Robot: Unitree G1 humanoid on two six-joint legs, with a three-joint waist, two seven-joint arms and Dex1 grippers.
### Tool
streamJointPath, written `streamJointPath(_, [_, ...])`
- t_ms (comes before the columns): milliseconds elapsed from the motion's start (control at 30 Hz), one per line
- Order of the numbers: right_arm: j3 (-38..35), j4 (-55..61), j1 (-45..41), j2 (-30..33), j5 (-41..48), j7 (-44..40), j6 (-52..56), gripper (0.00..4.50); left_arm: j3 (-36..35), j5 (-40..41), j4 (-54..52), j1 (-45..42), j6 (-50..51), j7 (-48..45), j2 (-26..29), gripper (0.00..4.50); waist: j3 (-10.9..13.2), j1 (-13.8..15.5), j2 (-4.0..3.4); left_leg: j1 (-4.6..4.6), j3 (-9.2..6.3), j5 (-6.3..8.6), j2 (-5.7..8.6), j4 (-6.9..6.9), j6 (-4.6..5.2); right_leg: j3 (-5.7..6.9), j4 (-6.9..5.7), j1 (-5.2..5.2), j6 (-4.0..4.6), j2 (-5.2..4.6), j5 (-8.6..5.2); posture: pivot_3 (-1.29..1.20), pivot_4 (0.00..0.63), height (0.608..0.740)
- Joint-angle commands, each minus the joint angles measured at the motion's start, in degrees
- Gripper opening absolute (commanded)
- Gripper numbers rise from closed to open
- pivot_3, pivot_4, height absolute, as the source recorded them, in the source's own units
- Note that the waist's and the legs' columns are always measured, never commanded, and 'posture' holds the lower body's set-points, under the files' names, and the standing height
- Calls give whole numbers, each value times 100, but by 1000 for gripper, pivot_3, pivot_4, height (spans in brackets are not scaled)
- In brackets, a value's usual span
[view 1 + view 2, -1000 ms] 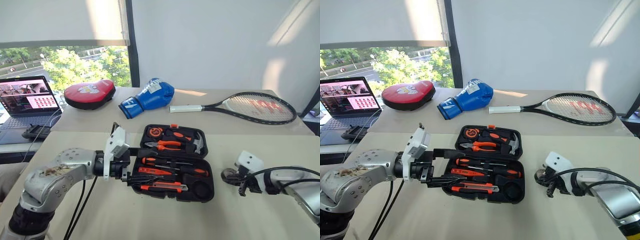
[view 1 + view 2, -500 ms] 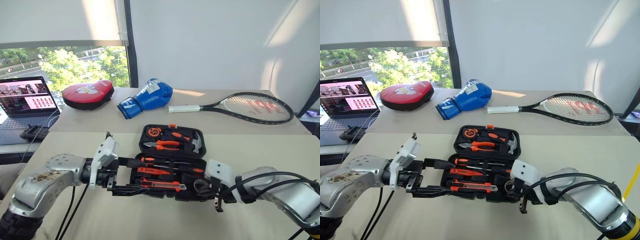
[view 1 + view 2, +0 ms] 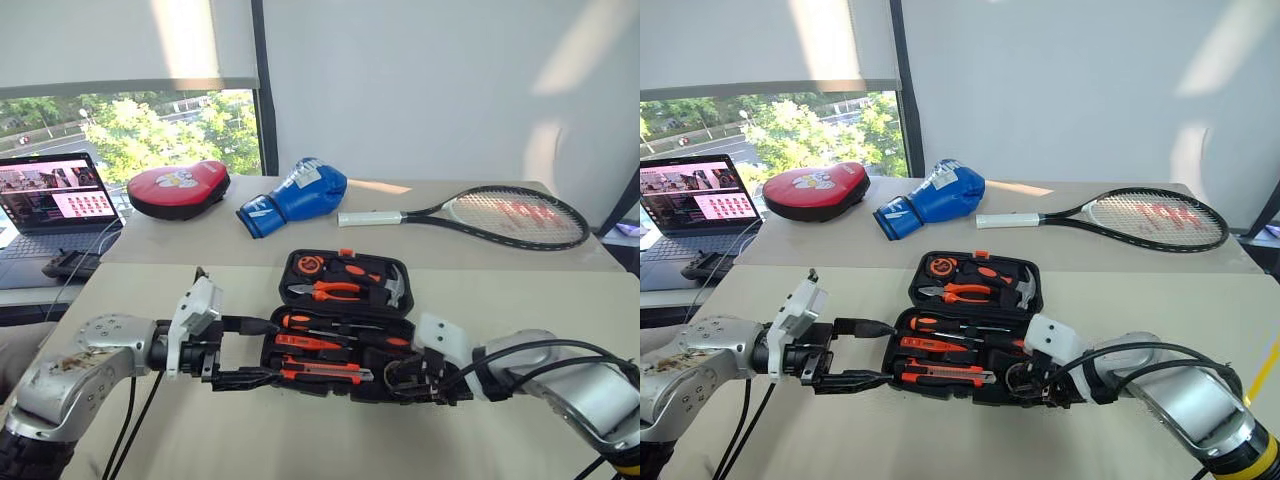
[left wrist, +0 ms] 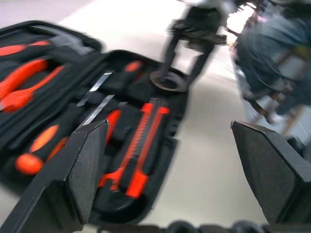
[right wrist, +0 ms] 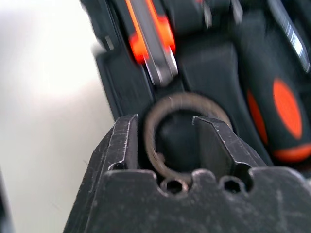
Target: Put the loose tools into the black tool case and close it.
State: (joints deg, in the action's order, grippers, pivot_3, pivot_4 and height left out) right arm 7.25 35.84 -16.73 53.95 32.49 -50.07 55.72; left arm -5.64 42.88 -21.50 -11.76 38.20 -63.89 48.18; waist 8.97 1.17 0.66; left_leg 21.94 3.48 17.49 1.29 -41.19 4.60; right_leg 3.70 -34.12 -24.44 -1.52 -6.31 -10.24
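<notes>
The black tool case [image 3: 297, 265] lies open mid-table. Its near half holds two long screwdrivers [image 3: 340, 324], a small orange screwdriver [image 3: 300, 342] and the utility knife [image 3: 325, 373]. At its near right corner the grey tape roll [image 5: 184, 99] lies in the round recess. My right gripper [image 3: 408, 377] reaches down over the roll, open, with the roll's wall loose between its fingers [image 5: 121, 145]. My left gripper [image 3: 255, 352] hangs open at the case's left edge, pointing at the case and holding nothing.
Orange pliers [image 3: 330, 291] and a hammer [image 3: 395, 285] sit in the lid half. On the far table lie a red punch pad [image 3: 178, 187], a blue boxing glove [image 3: 295, 195] and a tennis racket [image 3: 500, 213]. A laptop [image 3: 55, 200] stands far left.
My right gripper carried the tape roll left to the case's near right corner, and its fingers have parted. My left gripper drew back to the left, off the case.
</notes>
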Motion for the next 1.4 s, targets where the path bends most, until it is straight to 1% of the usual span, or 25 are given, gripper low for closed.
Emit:
streamJointPath(33, [-872,261,-120,-329,688,253,339,1974,-168,73,277,-322,304,600,-235,4322,1,-3,2,-1,-1,0,-1,0,0,1,0,1,0,0,0,0,150,740])
streamJointPath(100, [-1115,278,-135,-496,839,441,407,1974,-121,-91,578,-606,426,1083,-473,4322,1,20,2,2,-4,0,1,-1,0,1,0,1,0,-2,1,0,150,740])
streamJointPath(200, [-1172,-393,-527,-870,518,1297,823,1974,-120,-187,1059,-1350,862,2073,-996,4322,4,39,7,-4,-8,0,6,-4,0,3,-3,10,1,-3,2,0,150,740])
streamJointPath(267, [-1161,-928,-938,-1141,285,1795,1039,1974,37,-525,1475,-1852,1135,2642,-1175,4322,8,40,16,3,-8,-2,9,-9,-1,2,-4,5,5,-2,10,0,150,740])
streamJointPath(300, [-1101,-1186,-1112,-1174,116,1948,1038,1974,128,-661,1666,-2112,1315,2895,-1305,4322,10,39,18,2,-7,-4,15,-19,-2,2,-11,8,5,0,12,0,150,740])
streamJointPath(367, [-930,-1560,-1421,-1252,-116,2146,1084,1974,303,-920,2008,-2486,1485,3148,-1429,4322,9,25,17,15,-6,-23,30,-11,3,0,-7,-5,7,-4,24,0,150,740])
streamJointPath(433, [-820,-2107,-1758,-1417,-292,2293,1087,1974,436,-1150,2480,-2893,1694,3468,-1667,4322,9,4,18,7,-3,-24,34,-4,2,-2,-14,-6,6,-4,25,0,150,740])
streamJointPath(567, [-808,-3267,-2364,-1763,-506,2418,1072,1974,592,-1611,3601,-3552,1765,3778,-2048,4322,9,-48,18,17,-2,-38,36,27,-8,4,-19,-21,5,3,25,0,150,740])
streamJointPath(667, [-603,-3874,-2617,-1839,-746,2350,926,1974,715,-1889,4215,-3871,1629,3727,-2138,4322,9,-73,18,44,5,-43,39,27,-11,4,-40,-58,3,6,24,0,150,740])
streamJointPath(800, [-333,-4779,-2883,-1938,-1081,2185,649,1974,795,-2187,5027,-4195,1431,3549,-2226,4322,9,-109,18,47,8,-43,44,39,-12,4,-44,-67,-13,2,14,0,150,740])
streamJointPath(867, [-258,-5027,-2964,-1988,-1166,2078,546,2070,769,-2218,5250,-4269,1404,3379,-2231,3818,9,-145,18,45,9,-43,47,38,-12,3,-44,-64,-14,0,13,0,150,740])
streamJointPath(900, [-244,-5124,-3013,-2030,-1184,2029,511,1793,763,-2222,5346,-4306,1418,3265,-2232,3599,9,-157,18,42,9,-43,47,35,-12,3,-41,-58,-15,0,13,0,150,740])
streamJointPath(967, [-184,-5316,-3104,-2087,-1273,1936,425,1352,807,-2265,5472,-4344,1414,3081,-2262,2832,9,-184,18,36,9,-46,49,29,-12,2,-48,-54,-15,-6,13,0,150,740])
streamJointPath(1033, [-123,-5415,-3156,-2111,-1338,1843,368,696,784,-2251,5523,-4364,1436,2969,-2340,2094,9,-196,18,29,8,-48,48,26,-15,-1,-63,-51,-15,-8,13,0,150,740])
streamJointPath(1067, [-117,-5436,-3182,-2121,-1353,1814,357,355,736,-2227,5537,-4380,1457,2941,-2389,1808,9,-197,18,24,8,-49,49,24,-17,-3,-74,-50,-15,-11,12,0,150,740])
streamJointPath(1100, [-117,-5447,-3207,-2121,-1360,1783,341,5,673,-2200,5559,-4396,1491,2924,-2432,1354,9,-195,18,20,8,-50,48,23,-19,-4,-77,-47,-15,-12,13,0,150,740])
streamJointPath(1133, [-122,-5460,-3230,-2122,-1366,1760,323,0,625,-2187,5589,-4412,1515,2910,-2458,1052,9,-189,18,19,8,-52,48,22,-19,-5,-80,-46,-15,-13,13,0,150,740])
streamJointPath(1167, [-134,-5475,-3252,-2123,-1376,1733,302,0,602,-2206,5601,-4414,1482,2881,-2482,637,9,-179,18,17,7,-52,49,22,-19,-6,-84,-47,-14,-19,13,0,150,740])
streamJointPath(1200, [-169,-5503,-3263,-2142,-1397,1719,173,0,573,-2216,5619,-4421,1447,2853,-2503,391,9,-176,18,16,4,-52,52,22,-19,-6,-84,-47,-14,-22,13,0,150,740])
streamJointPath(1233, [-197,-5530,-3274,-2162,-1423,1709,78,0,488,-2175,5634,-4435,1427,2848,-2557,14,9,-175,18,15,3,-52,53,22,-19,-5,-85,-47,-14,-24,13,0,150,740])
streamJointPath(1300, [-289,-5595,-3305,-2227,-1430,1692,-64,0,360,-2164,5659,-4461,1254,2858,-2653,14,9,-176,18,14,2,-52,57,21,-19,-8,-86,-48,-11,-28,15,0,150,740])
streamJointPath(1400, [-541,-5737,-3380,-2424,-1532,1827,-993,0,224,-2271,5745,-4603,376,2871,-2907,14,10,-176,19,15,1,-55,61,19,-23,-11,-85,-52,-4,-32,21,0,150,740])
